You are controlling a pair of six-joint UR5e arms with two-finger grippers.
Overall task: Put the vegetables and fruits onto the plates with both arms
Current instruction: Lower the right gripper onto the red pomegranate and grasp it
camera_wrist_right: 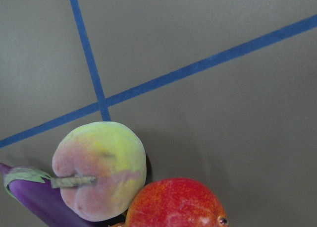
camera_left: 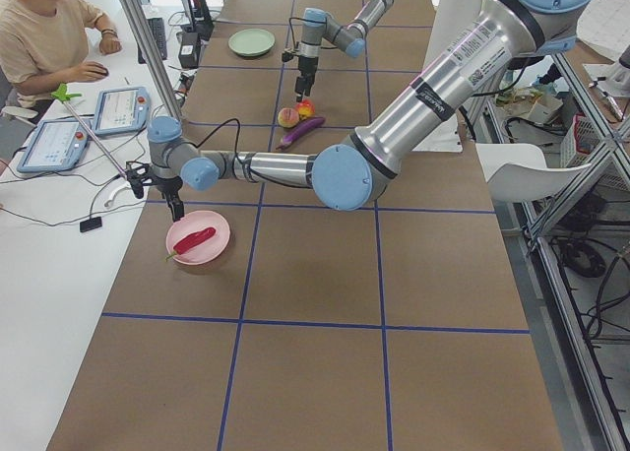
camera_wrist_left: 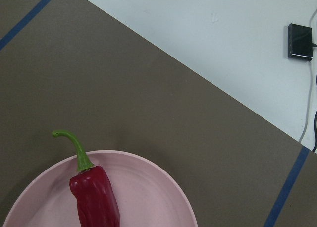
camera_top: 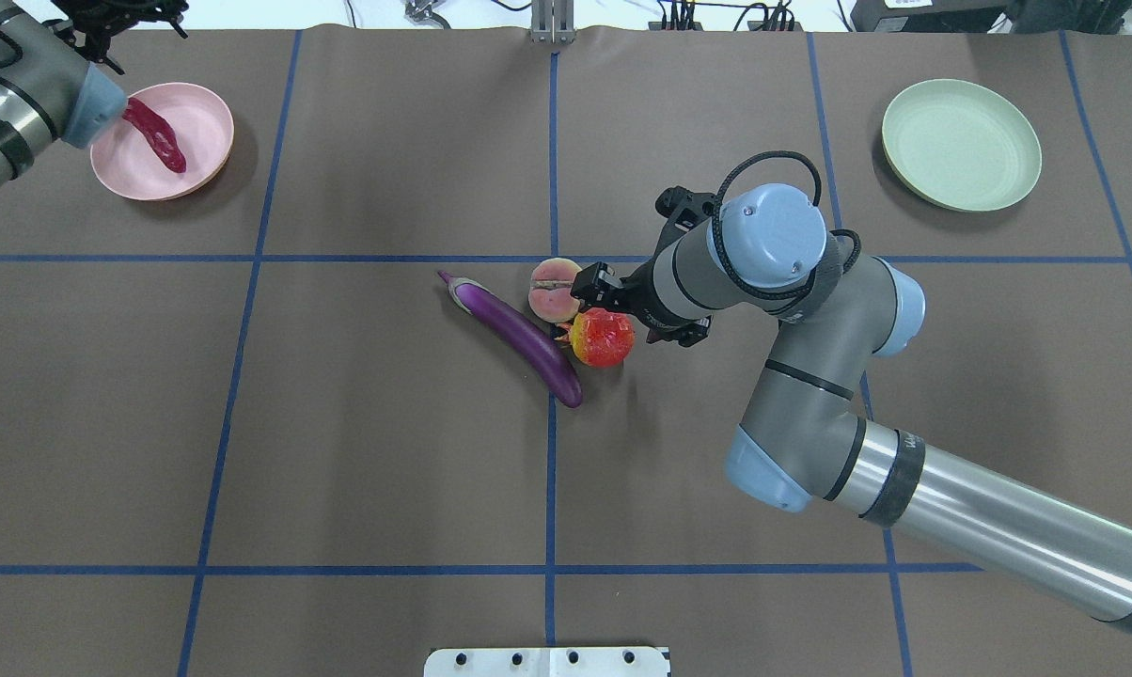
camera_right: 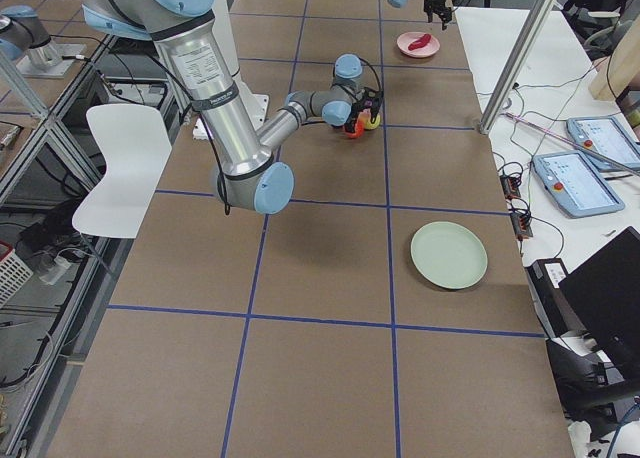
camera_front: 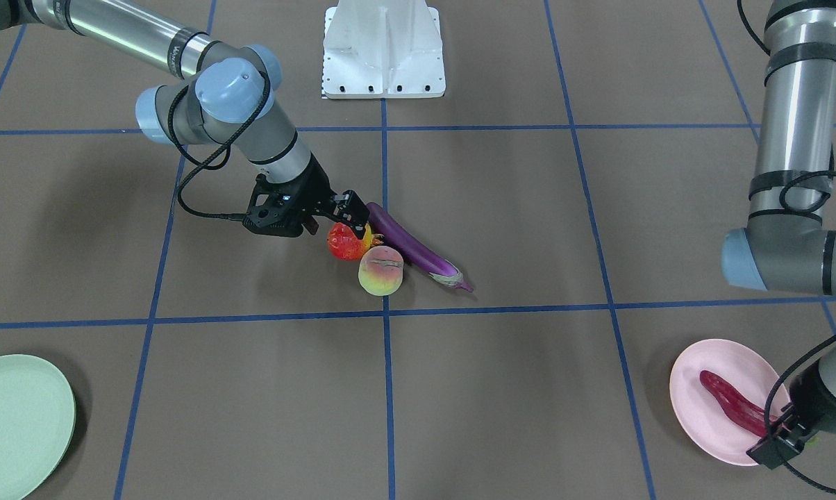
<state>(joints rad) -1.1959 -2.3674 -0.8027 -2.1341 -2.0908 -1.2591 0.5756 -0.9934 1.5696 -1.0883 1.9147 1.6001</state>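
Observation:
The pomegranate (camera_front: 345, 243), the peach (camera_front: 381, 271) and the purple eggplant (camera_front: 411, 246) lie together at the table's middle. My right gripper (camera_front: 335, 222) is open, low over the pomegranate (camera_top: 604, 338), with one finger between it and the peach (camera_top: 554, 290). The right wrist view shows the peach (camera_wrist_right: 99, 170), the pomegranate (camera_wrist_right: 173, 204) and the eggplant's cap (camera_wrist_right: 34, 197). The chili pepper (camera_front: 730, 403) lies free on the pink plate (camera_front: 703, 417). My left gripper (camera_front: 779, 441) is above that plate's edge and looks open and empty. The mint green plate (camera_top: 961, 143) holds nothing.
The white fixed base (camera_front: 383, 48) stands at the robot's side of the table. Blue tape lines cross the brown table cover. In the exterior left view an operator (camera_left: 39, 28) sits at a side desk with tablets beyond the table edge.

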